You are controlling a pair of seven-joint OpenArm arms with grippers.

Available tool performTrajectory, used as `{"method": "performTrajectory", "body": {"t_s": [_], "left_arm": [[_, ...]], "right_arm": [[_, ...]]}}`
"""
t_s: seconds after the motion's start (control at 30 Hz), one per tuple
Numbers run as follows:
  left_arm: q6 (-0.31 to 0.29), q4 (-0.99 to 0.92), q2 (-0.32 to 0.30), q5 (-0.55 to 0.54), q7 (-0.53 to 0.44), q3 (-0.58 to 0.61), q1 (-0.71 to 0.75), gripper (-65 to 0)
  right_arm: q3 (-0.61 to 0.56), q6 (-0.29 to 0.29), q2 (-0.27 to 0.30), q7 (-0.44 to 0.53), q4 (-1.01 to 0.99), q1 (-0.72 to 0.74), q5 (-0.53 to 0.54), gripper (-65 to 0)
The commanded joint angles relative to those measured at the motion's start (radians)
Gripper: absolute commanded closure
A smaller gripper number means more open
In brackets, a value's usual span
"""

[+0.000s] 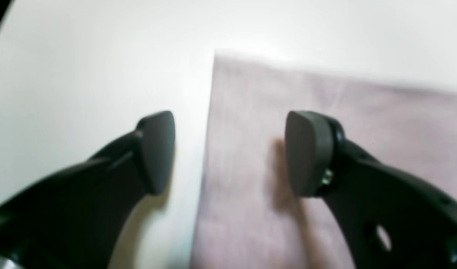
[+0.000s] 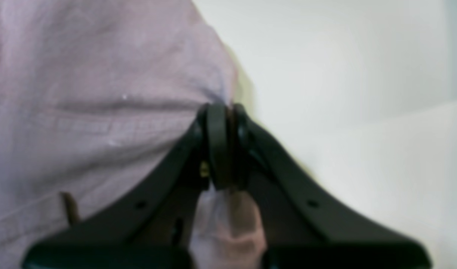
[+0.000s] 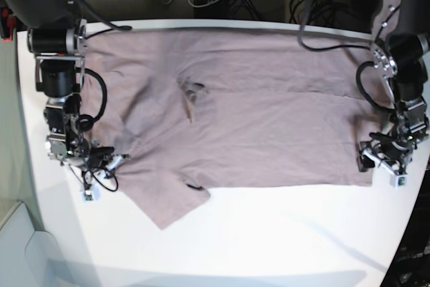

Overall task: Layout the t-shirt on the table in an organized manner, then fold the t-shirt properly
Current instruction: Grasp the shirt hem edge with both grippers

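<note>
Lying spread across the white table, mauve t-shirt, mostly flat, filling the far and middle part of the tabletop in the base view. Running straight along the near side, long lower edge from the middle toward the base view's right; ending in a clean vertical edge there. Bunching and wrinkling on the base view's left, with one sleeve sticking out toward the near side as a pointed flap. Showing a small dark puckered spot near the shirt's middle, with creases fanning from it. Looking soft, plain, pinkish-brown, no print visible. Pinching a fold of that cloth, right gripper, jaws pressed together on the fabric at the wrinkled left side of the base view; fabric pulling up into a ridge just ahead of the pads in the right wrist view. Hanging low over the shirt's straight side edge, left gripper, jaws spread wide apart, one pad over bare table, the other over cloth, nothing between them. Blurring in both wrist views, fine weave detail not readable.
</note>
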Motion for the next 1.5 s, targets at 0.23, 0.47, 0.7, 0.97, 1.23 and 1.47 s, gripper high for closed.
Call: {"method": "performTrajectory", "body": {"t_s": [0.23, 0.47, 0.7, 0.97, 1.23, 1.47], "left_arm": [[0.011, 0.005, 0.006, -0.013, -0.026, 0.001, -0.031, -44.9], [0.011, -0.119, 0.004, -0.013, -0.107, 0.001, -0.031, -44.7], [0.011, -0.145, 0.003, -0.016, -0.112, -0.004, -0.004, -42.2], [0.011, -0.144, 0.003, -0.022, -0.112, -0.007, 0.015, -0.6], [0.006, -0.11, 0.003, -0.022, -0.111, -0.009, 0.016, -0.2], [0.0, 0.109, 0.017, -0.05, 0.003, -0.012, 0.069, -0.2]], "right_arm": [[-0.005, -0.005, 0.011, -0.099, -0.008, -0.042, -0.04, 0.0], [-0.003, -0.005, 0.012, -0.105, 0.06, -0.077, -0.04, 0.0], [-0.002, -0.005, 0.014, -0.106, 0.086, -0.085, -0.041, 0.0], [-0.002, -0.005, 0.031, -0.106, 0.086, -0.086, -0.041, 0.0], [0.0, -0.003, 0.031, -0.108, 0.089, -0.085, -0.041, 0.0], [0.003, -0.003, 0.058, -0.165, 0.396, -0.195, -0.034, 0.0]]}}
